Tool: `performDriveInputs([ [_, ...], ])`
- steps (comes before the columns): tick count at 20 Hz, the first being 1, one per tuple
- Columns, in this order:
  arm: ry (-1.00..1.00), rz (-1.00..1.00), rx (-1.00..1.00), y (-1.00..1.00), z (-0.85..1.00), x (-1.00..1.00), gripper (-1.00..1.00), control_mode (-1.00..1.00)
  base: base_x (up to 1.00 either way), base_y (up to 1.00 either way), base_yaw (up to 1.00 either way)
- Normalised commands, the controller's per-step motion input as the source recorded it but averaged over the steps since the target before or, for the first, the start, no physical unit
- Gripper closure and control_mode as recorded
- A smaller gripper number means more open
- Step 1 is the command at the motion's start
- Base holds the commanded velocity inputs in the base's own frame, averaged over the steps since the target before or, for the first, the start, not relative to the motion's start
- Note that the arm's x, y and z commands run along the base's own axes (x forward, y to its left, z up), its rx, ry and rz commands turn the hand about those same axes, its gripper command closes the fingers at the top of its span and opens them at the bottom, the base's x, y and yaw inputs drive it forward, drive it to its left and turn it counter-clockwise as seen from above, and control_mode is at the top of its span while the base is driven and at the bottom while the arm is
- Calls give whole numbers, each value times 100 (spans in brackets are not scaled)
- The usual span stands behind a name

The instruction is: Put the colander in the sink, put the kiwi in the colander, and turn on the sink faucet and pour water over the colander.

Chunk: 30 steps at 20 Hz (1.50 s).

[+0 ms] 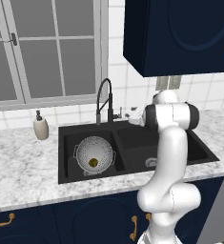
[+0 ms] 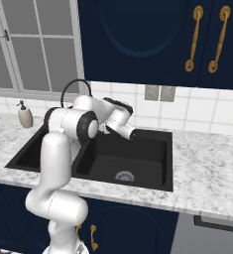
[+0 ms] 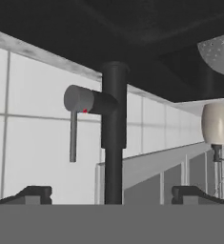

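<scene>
The silver colander (image 1: 94, 151) sits in the left basin of the black sink (image 1: 62, 157), and the small olive-brown kiwi (image 1: 93, 163) lies inside it. At the sink's back edge rises the black gooseneck sink faucet (image 1: 105, 99). My gripper (image 3: 112, 194) is open, its fingertips (image 3: 35, 193) spread wide on either side of the faucet's black post (image 3: 113, 109), a little short of it. The grey lever handle (image 3: 74, 125) sticks out from the post. The hand view is rolled upside down, so a corner of the colander (image 3: 220, 52) shows at its top right. No water is seen running.
A beige soap dispenser (image 1: 40, 127) stands on the marble counter left of the sink. The right basin (image 2: 125, 158) holds nothing but its drain. A window is behind the faucet, and dark blue cabinets (image 1: 180, 33) hang above the counter on the right.
</scene>
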Motion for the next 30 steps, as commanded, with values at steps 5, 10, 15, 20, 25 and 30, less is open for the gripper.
performDriveInputs([
  [5, 1, -12, 0, 22, 0, 29, -100, -100, 0, 0, 0],
  [10, 5, -14, -1, 24, -6, 31, -100, -100, 0, 0, 0],
  [15, 8, -14, -3, 6, -28, 31, -100, -100, 0, 0, 0],
  [20, 4, -11, 0, 0, -26, 27, -100, -100, 0, 0, 0],
  [25, 0, -8, 0, 0, -8, 31, -100, -100, 0, 0, 0],
  [30, 0, -6, 0, -3, -8, 31, -100, -100, 0, 0, 0],
])
